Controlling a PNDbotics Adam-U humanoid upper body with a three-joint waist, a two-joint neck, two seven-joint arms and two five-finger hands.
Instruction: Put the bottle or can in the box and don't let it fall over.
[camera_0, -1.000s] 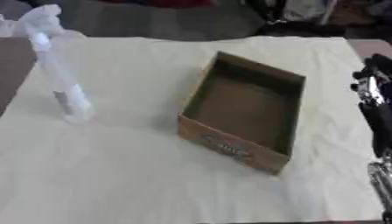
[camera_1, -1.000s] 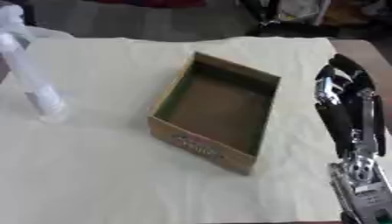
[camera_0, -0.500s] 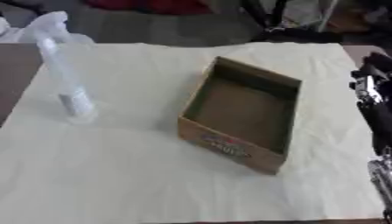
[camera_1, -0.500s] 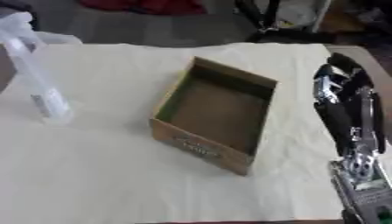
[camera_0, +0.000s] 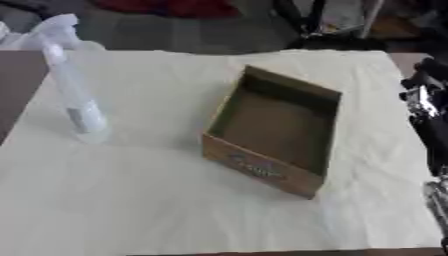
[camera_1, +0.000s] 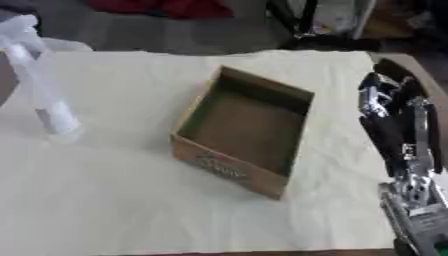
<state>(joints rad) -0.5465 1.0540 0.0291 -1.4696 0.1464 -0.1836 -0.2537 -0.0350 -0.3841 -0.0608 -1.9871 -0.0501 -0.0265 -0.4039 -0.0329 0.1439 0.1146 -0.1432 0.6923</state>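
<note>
The bottle (camera_0: 74, 95) stands upright, well left of the empty box (camera_0: 278, 136); right hand (camera_1: 398, 117), fingers bent, holds nothing.

You can read no text here. The cardboard box (camera_0: 274, 143) carries a dark printed mark on its near outer wall, and the bottle (camera_0: 74, 95) a label, both illegible.

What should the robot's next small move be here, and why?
Probably bring a hand across to the clear bottle: it stands upright at the cloth's left edge, ungrasped, the box is empty, and the right hand hangs open at the right.
</note>
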